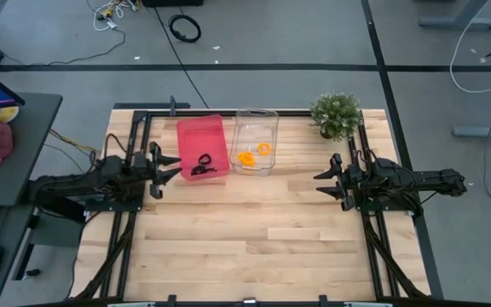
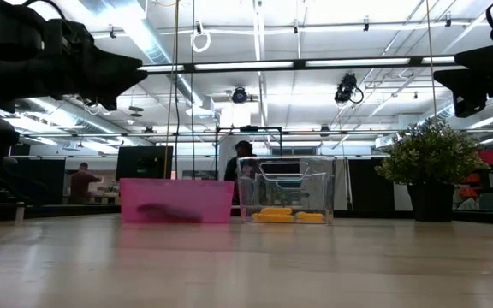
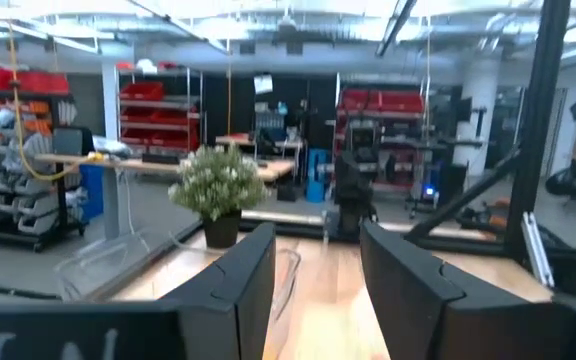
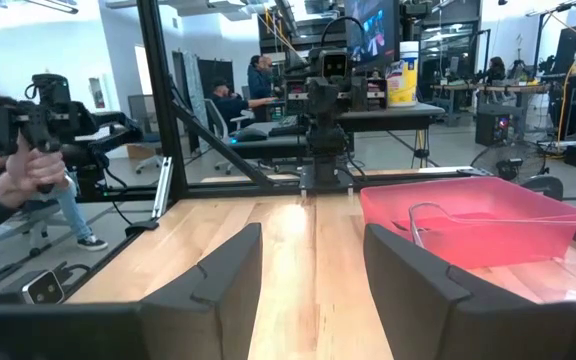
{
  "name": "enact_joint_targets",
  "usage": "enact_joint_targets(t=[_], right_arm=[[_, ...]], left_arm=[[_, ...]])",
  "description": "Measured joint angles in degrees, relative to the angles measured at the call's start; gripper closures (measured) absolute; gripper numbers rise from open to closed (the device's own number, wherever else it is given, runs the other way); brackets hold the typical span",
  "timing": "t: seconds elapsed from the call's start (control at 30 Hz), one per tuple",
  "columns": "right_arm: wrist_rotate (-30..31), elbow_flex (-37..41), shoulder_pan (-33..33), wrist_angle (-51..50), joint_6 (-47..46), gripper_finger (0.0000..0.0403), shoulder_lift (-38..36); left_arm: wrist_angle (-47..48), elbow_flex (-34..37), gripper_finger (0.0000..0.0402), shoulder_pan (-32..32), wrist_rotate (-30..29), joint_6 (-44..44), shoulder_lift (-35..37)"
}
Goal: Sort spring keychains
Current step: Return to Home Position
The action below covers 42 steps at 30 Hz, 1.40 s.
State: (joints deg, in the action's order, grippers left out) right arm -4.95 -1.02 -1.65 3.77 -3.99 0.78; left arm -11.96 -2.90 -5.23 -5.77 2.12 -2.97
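The black spring keychains [image 1: 202, 165] lie inside the pink bin [image 1: 203, 147]; they show as a dark shape [image 2: 168, 212] through its wall in the low view. The orange keychains [image 1: 252, 155] lie in the clear bin [image 1: 255, 140], seen as yellow-orange loops [image 2: 288, 215] at its bottom. My left gripper [image 1: 170, 166] hovers open at the table's left side, just left of the pink bin. My right gripper [image 1: 324, 181] hovers open at the table's right side, below the plant. Both hold nothing.
A potted plant [image 1: 336, 115] stands at the far right corner of the table. The two bins sit side by side at the far middle. Bare wooden tabletop [image 1: 254, 239] spreads across the near half. A person's hand [image 4: 28, 170] shows beyond the table's left side.
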Motion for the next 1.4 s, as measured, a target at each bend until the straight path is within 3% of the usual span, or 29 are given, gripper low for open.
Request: enact_joint_targets(t=[0.07, 0.8, 1.17, 1.4], right_arm=[[0.0, 0.0, 0.0, 0.0, 0.0, 0.0223, 0.0], [0.0, 0.0, 0.0, -0.1, 0.0, 0.0223, 0.0], [0.0, 0.0, 0.0, 0.0, 0.0, 0.0223, 0.0], [0.0, 0.0, 0.0, 0.0, 0.0, 0.0223, 0.0]], left_arm=[[1.6, 0.0, 0.0248, 0.0, 0.0, 0.1, 2.9], [1.4, 2.4, 0.0248, 2.2, -2.6, -3.9, 2.7], [9.4, 2.3, 0.0248, 3.0, -3.2, -4.9, 2.3], [9.2, 2.4, 0.0248, 3.0, -4.3, 3.2, 1.4]])
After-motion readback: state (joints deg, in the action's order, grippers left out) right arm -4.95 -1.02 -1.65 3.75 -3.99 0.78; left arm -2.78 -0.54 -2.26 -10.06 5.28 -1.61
